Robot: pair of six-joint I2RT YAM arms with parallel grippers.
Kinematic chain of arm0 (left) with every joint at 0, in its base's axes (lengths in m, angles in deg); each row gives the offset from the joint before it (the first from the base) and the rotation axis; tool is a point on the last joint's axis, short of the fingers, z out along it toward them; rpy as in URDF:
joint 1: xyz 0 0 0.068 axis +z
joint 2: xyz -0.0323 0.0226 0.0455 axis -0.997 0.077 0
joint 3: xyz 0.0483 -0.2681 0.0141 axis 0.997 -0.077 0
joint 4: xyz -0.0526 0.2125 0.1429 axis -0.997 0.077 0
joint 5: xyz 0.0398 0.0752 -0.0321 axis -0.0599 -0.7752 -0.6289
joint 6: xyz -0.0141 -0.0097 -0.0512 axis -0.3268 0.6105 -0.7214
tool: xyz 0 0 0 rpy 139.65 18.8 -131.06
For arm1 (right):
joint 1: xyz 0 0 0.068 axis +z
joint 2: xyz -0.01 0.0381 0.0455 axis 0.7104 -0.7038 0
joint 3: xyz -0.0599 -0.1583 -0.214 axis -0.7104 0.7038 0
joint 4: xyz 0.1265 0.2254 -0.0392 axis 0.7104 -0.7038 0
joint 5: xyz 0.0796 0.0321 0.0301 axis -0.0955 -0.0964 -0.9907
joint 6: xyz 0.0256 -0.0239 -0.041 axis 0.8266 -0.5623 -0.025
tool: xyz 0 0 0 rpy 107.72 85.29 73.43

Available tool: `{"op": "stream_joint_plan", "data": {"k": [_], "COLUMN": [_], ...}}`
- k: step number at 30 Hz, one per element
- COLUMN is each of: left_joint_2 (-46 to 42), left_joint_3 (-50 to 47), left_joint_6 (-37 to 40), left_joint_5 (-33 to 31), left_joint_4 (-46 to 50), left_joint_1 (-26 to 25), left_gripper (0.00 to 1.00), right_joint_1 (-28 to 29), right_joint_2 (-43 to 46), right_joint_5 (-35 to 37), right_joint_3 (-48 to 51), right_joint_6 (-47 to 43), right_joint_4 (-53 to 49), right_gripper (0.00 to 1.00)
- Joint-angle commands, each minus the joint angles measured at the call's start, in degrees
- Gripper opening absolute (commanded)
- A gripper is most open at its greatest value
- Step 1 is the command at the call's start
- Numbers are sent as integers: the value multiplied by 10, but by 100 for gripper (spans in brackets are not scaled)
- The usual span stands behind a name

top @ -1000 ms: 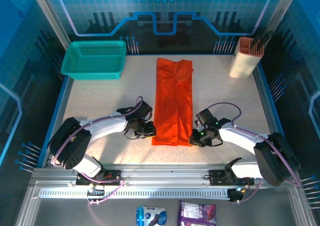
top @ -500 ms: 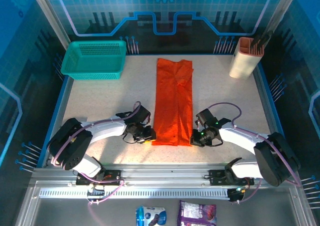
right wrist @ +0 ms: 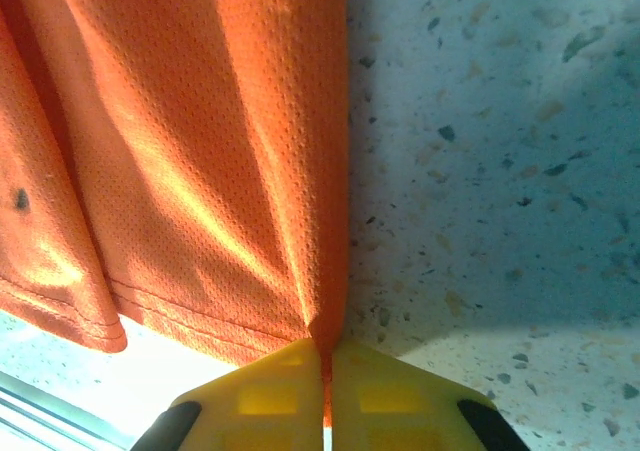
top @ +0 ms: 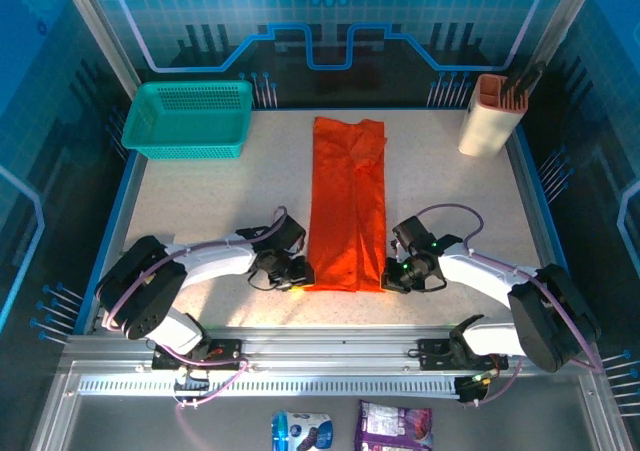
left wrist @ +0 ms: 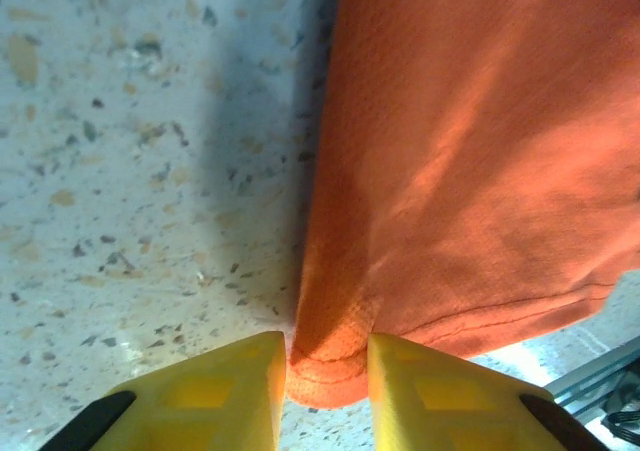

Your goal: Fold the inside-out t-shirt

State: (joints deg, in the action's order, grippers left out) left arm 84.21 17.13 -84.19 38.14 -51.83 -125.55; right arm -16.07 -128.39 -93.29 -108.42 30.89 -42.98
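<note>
The inside-out t-shirt [top: 347,201] is bright orange-red and lies folded into a long narrow strip down the middle of the table. My left gripper [top: 298,271] sits low at the strip's near left corner. In the left wrist view its yellow fingers [left wrist: 225,396] stand a little apart, and the rounded hem corner of the shirt [left wrist: 470,171] lies in the gap of the left gripper [left wrist: 327,361]. My right gripper [top: 390,274] is at the near right corner. The right gripper [right wrist: 327,356] is shut, pinching the folded edge of the shirt [right wrist: 200,151] thin.
A teal mesh basket [top: 190,119] stands at the back left. A beige holder [top: 492,116] with dark sticks stands at the back right. The speckled table [top: 200,201] is bordered by a metal rail [top: 330,346] at the near edge. Two packets [top: 303,431] lie below the rail.
My left gripper has moved slightly nearer and lower at the shirt's near left corner, and its fingers have parted slightly. The right gripper has kept its hold in place.
</note>
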Motion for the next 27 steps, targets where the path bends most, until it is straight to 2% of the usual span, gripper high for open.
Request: {"op": "stream_joint_plan", "data": {"k": [1,6,10,17,21,27], "left_joint_2": [4,13,21,16,8,-30], "left_joint_3": [11,16,20,27,26,20], "left_joint_6": [-13,-23,-28,-25,-19,12], "left_joint_5": [-10,-14,-12,-17,-5,27], "left_joint_4": [27,23,14,14,11,45], "left_joint_1": [-11,-26,-33,-34,-34,-36], "left_gripper": [29,29,25,15,4,0], "right_joint_1": [-5,-8,-9,-9,-9,0], "right_joint_2": [6,7,8,8,13,55], "right_joint_5": [0,-1,-1,-3,-4,-2], "right_joint_3": [-12,-12,-12,-13,-23,-37], "right_joint_6": [-10,-12,-14,-15,-22,-31], "right_joint_4": [-22,-24,-26,-27,-44,-118], "right_gripper": [8,8,8,8,2,0]}}
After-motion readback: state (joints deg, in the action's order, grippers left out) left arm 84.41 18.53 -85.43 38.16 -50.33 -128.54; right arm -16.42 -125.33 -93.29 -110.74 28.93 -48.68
